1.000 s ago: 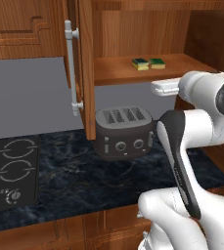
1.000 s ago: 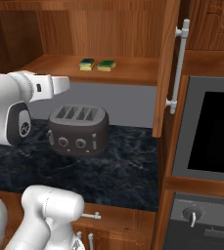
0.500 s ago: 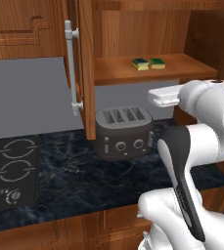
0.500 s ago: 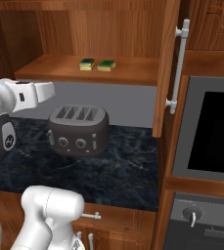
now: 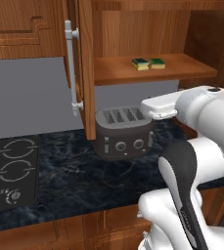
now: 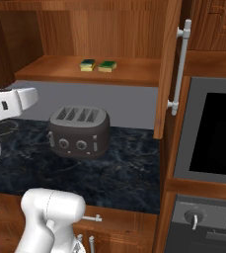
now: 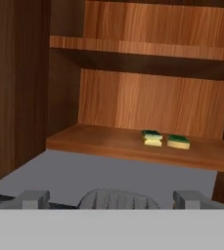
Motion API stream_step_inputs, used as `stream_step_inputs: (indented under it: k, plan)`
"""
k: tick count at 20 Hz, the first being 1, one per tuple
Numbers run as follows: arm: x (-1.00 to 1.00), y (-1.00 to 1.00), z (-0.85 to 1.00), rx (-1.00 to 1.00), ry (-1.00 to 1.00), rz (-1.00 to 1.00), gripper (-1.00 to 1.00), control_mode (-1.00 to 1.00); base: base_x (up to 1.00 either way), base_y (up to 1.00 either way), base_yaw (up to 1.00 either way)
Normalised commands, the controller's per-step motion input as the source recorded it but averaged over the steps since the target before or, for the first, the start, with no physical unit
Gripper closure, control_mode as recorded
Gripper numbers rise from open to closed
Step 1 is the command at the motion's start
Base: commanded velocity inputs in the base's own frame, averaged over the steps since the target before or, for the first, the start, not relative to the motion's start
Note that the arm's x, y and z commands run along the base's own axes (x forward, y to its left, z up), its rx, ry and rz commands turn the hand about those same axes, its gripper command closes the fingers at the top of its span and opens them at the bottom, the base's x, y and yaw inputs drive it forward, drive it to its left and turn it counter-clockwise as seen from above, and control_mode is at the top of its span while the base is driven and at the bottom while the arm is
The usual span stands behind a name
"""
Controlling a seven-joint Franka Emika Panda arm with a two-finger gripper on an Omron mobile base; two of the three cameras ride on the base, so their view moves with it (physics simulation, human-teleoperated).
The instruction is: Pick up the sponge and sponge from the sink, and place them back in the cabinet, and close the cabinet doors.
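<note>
Two green-and-yellow sponges lie side by side on the open cabinet's wooden shelf (image 5: 114, 74): one sponge (image 5: 140, 64) (image 6: 88, 64) (image 7: 152, 138) and the other sponge (image 5: 157, 63) (image 6: 107, 65) (image 7: 178, 142). My gripper (image 7: 112, 199) is open, its fingertips (image 7: 33, 197) set wide apart with nothing held. It hangs below and in front of the shelf, above the toaster, facing the sponges. Both cabinet doors stand open: the left door (image 5: 87, 73) with its silver handle (image 5: 72, 68), and the right door (image 6: 166, 69). The sink is out of view.
A dark toaster (image 5: 123, 132) (image 6: 79, 131) stands on the black marble counter (image 6: 129, 168) under the shelf. A stove top (image 5: 11, 171) lies at the left, and a built-in oven (image 6: 213, 133) stands at the right. A second shelf (image 7: 147, 49) runs higher in the cabinet.
The hand has drawn back from the shelf and sunk lower, toward the toaster's level. Both sponges stay where they lay on the shelf.
</note>
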Motion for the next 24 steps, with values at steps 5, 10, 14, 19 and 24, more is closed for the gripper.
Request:
stream_step_inputs:
  k: [5, 10, 14, 19, 24]
  plan:
    - [-0.39, 0.48, 0.00, 0.00, -0.03, 0.02, -1.00, -1.00, 0.00, 0.00, 0.00]
    - [-0.49, 0.36, 0.02, 0.00, -0.01, 0.00, -1.00, -1.00, 0.00, 0.00, 0.00]
    - [-0.41, 0.28, 0.04, 0.00, 0.00, 0.00, -1.00, -1.00, 0.00, 0.00, 0.00]
    - [-0.38, 0.32, 0.10, 0.00, 0.00, 0.00, -1.00, -1.00, 0.00, 0.00, 0.00]
    - [-0.37, 0.29, 0.06, 0.00, 0.00, 0.00, -1.00, -1.00, 0.00, 0.00, 0.00]
